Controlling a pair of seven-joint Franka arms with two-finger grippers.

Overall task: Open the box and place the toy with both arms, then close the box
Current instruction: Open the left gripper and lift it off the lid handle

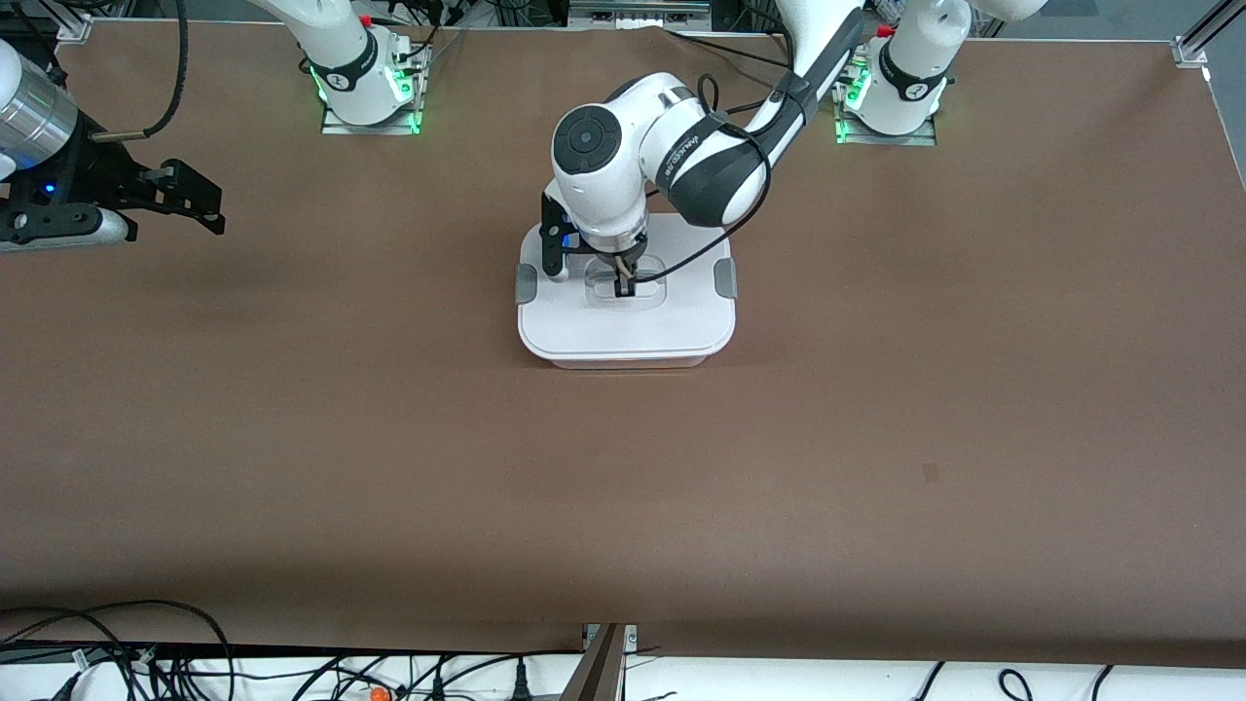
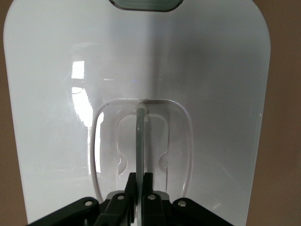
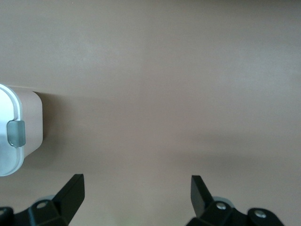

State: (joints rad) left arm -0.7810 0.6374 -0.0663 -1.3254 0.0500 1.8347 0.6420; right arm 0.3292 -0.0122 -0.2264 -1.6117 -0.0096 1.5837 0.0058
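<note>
1 box [image 1: 626,326], 2 latches [image 1: 526,283], 2 arms [image 1: 681,146].

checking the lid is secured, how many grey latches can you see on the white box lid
2: one grey latch on the white plastic lid's edge toward the right arm's end of the table, one grey latch on the edge toward the left arm's end.

The front view looks down from a high camera across the brown tabletop [image 1: 876,438], facing both arm bases and taking in the whole surface. The left wrist view looks straight down from very near onto the white plastic lid [image 2: 211,70] with its clear recessed handle [image 2: 141,141], its own black left pincer [image 2: 139,183] at the frame's edge. The right wrist view looks down from higher up on bare tabletop, between the prongs of the black right pincer [image 3: 136,193]. All three views share the rounded-rectangular box [image 1: 626,292], seen only as a corner with one grey latch [image 3: 16,133] from the right wrist.
</note>
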